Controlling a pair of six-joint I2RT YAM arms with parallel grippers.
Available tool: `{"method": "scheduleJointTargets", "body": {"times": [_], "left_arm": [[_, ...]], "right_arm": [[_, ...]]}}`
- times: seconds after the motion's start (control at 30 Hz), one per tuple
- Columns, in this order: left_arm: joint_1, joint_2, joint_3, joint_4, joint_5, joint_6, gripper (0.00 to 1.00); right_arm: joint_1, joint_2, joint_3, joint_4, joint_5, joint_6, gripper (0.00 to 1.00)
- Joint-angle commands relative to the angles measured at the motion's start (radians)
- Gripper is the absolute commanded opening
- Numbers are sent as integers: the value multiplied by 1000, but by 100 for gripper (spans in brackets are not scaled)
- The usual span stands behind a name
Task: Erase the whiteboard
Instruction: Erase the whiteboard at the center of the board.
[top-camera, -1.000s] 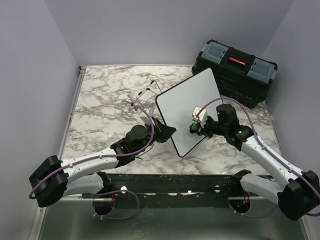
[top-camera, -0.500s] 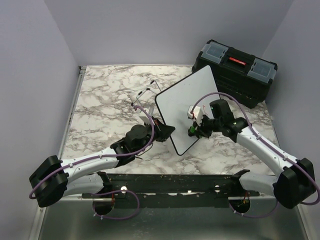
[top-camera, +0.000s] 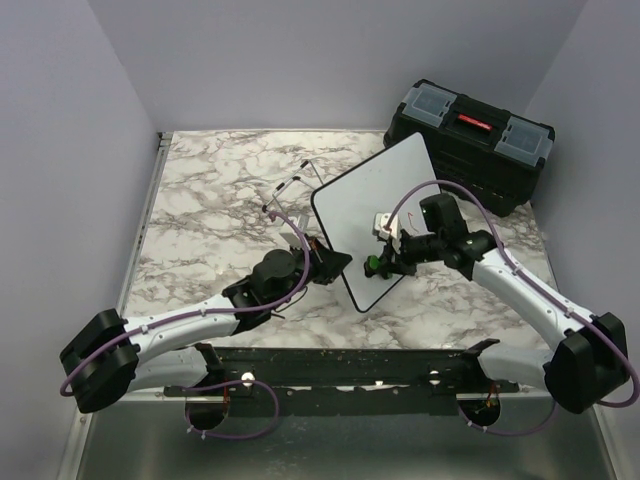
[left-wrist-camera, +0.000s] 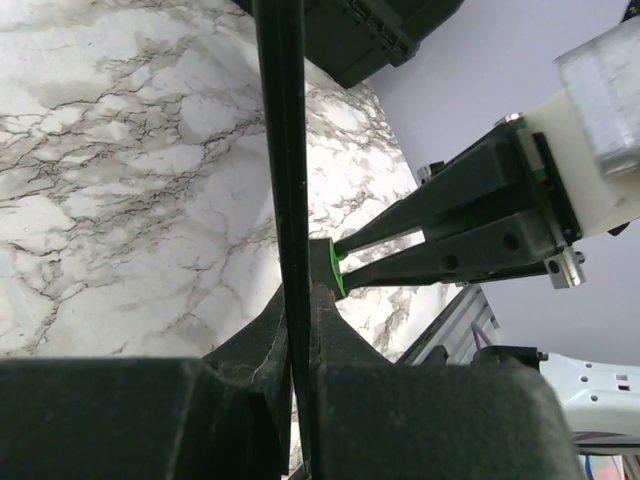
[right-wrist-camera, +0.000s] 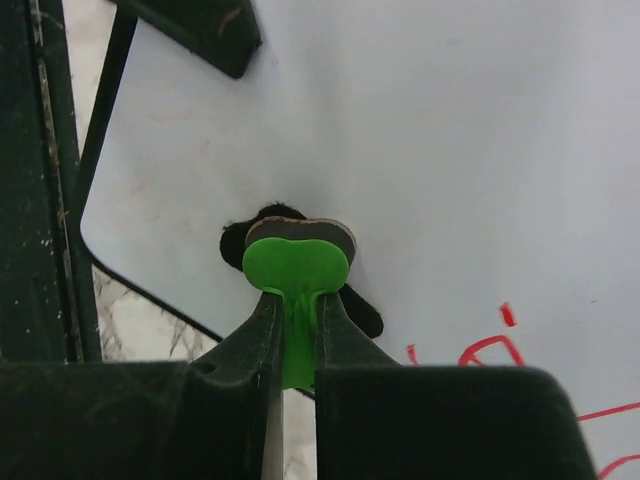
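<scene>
The whiteboard (top-camera: 375, 210) is held up at a tilt over the marble table. My left gripper (top-camera: 333, 263) is shut on the board's lower left rim, which shows edge-on in the left wrist view (left-wrist-camera: 284, 150) between the jaws of my left gripper (left-wrist-camera: 298, 305). My right gripper (top-camera: 381, 262) is shut on a small green eraser (top-camera: 372, 267) and presses its dark pad against the board face near the lower corner. In the right wrist view the eraser (right-wrist-camera: 297, 262) touches the whiteboard (right-wrist-camera: 450, 120), with red handwriting (right-wrist-camera: 490, 345) at the lower right.
A black toolbox (top-camera: 468, 140) stands at the back right, just behind the board. The thin silver wire stand (top-camera: 288, 192) with black tips is at the back left of the board. The marble table (top-camera: 210, 200) stretches to the left.
My right gripper has slid the green eraser leftward and down across the board face toward its lower corner. My left gripper and the board have stayed in place.
</scene>
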Motion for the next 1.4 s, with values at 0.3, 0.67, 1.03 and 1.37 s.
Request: {"method": "scheduleJointTargets", "body": {"times": [0.3,0.67,1.03,1.37], "left_arm": [[-18,-19,53,134,110,9,0],[-18,-33,43,133,107,13,0],[-12,-15,37,159,132,3,0],[-12,-73,1,148,124,20,0]], "right_arm": [[-98,75,-39,114,371,150,1],[-87,110,13,139,-139,114,1],[-87,-31,-159,570,214,430,1],[-170,67,-146,318,238,247,1]]}}
